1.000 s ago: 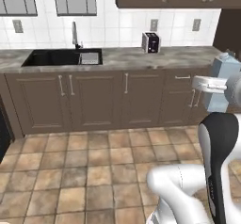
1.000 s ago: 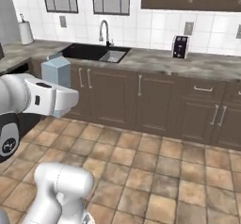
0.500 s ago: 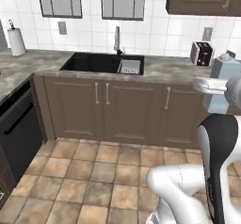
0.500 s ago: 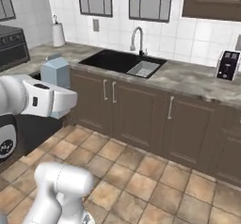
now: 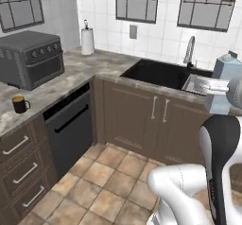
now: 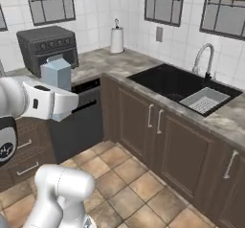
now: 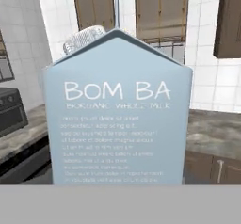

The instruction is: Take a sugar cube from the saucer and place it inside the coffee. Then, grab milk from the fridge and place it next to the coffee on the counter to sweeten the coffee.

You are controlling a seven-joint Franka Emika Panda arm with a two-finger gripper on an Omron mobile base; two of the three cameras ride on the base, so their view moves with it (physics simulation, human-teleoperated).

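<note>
The milk (image 7: 117, 110), a pale blue gabled carton printed "BOM BA", stands upright and close in the hand view. My gripper (image 6: 56, 89) is shut on the milk (image 6: 56, 73), carried in the air in front of the dark cabinets. The same milk (image 5: 228, 80) shows at the right edge of the left base view. The coffee (image 5: 20, 104), a small black mug, stands on the counter (image 5: 71, 77) at the far left, well away from the carton. The saucer, the sugar cube and the fridge are out of view.
A dark grey toaster oven (image 5: 30, 58) sits on the counter's corner behind the mug, with a paper towel roll (image 5: 88, 40) by the wall. A black sink (image 5: 158, 73) with a faucet (image 5: 189, 51) lies to the right. Below are a dishwasher (image 5: 71, 129), drawers and tiled floor.
The whole picture has swung sideways, so the cameras have moved: the sink has slid right and the corner with the toaster oven and mug has come into view. The carton stays in my gripper.
</note>
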